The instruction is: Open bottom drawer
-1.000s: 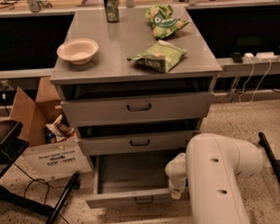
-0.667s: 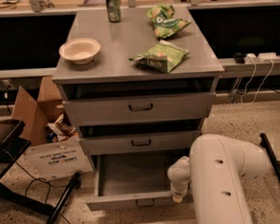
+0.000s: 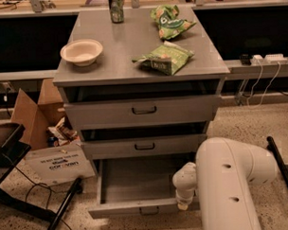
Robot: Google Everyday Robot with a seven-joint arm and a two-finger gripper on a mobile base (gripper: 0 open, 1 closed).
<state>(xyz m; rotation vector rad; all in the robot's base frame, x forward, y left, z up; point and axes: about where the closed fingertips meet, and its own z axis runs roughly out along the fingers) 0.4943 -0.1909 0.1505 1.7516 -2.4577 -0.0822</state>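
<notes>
Little has changed in the last second: the bottom drawer (image 3: pixel 137 186), at the cabinet's (image 3: pixel 144 112) six o'clock, stays pulled well out, and the gripper (image 3: pixel 183 204) still hangs at its front's three o'clock end, whether it grips anything I cannot tell, so the opening looks essentially done.

Bottom drawer (image 3: pixel 137 182) stands out, its tray open from above. The white arm (image 3: pixel 231 180) blocks its right side, with the claw (image 3: pixel 183 204) at the right front corner. A cardboard box (image 3: pixel 32 113) and black stand (image 3: pixel 19 206) crowd the floor on the left.
</notes>
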